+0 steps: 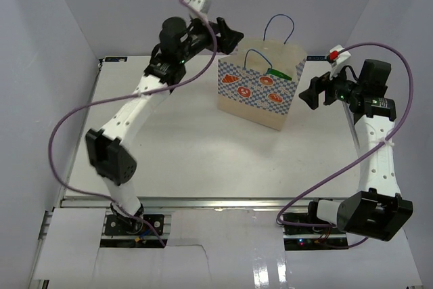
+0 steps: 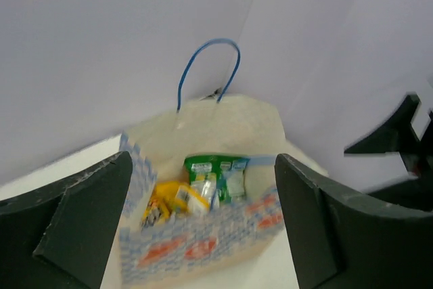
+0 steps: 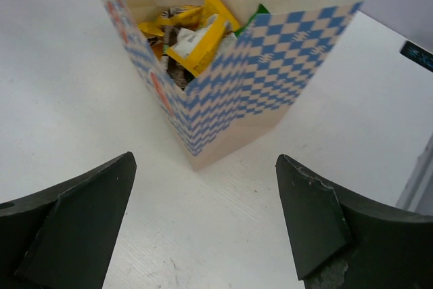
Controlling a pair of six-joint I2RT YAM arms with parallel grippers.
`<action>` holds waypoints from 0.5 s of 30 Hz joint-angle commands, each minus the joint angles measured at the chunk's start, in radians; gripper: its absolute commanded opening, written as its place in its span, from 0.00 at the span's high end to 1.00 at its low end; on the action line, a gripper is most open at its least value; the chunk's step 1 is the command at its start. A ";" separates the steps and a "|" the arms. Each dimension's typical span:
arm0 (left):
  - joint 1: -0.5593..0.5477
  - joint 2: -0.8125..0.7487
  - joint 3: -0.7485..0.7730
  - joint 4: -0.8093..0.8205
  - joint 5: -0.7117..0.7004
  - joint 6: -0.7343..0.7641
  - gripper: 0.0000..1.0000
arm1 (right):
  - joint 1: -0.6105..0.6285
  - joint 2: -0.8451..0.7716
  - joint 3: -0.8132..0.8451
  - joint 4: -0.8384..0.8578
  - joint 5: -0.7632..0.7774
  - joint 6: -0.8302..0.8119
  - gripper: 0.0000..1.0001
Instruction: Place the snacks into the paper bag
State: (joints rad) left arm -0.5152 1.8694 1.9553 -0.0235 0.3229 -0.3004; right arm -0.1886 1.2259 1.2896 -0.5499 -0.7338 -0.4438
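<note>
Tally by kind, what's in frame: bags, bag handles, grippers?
paper bag: 1
blue cord handles: 2
grippers: 2, left gripper and right gripper
Total: 5
The snacks in the bag overlap, so they are not counted.

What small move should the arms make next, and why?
Probably pull both arms back and stop: the snacks in view all lie inside the bag, and the left gripper and right gripper are open and hold nothing.
</note>
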 commanded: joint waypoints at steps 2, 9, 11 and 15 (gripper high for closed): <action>0.017 -0.465 -0.410 -0.009 -0.166 0.125 0.02 | -0.008 -0.008 0.048 0.012 0.226 0.126 0.10; 0.035 -0.993 -0.961 -0.128 -0.422 0.064 0.02 | -0.014 -0.066 0.013 0.025 0.321 0.189 0.10; 0.035 -1.114 -1.056 -0.194 -0.470 0.044 0.02 | -0.012 -0.075 0.007 0.042 0.385 0.223 0.10; 0.035 -1.259 -1.156 -0.294 -0.516 -0.015 0.02 | -0.014 -0.104 -0.029 0.077 0.468 0.283 0.10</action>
State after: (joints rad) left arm -0.4862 0.6689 0.8532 -0.1810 -0.1001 -0.2676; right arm -0.1970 1.1526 1.2869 -0.5350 -0.3641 -0.2337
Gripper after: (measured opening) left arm 0.978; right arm 0.900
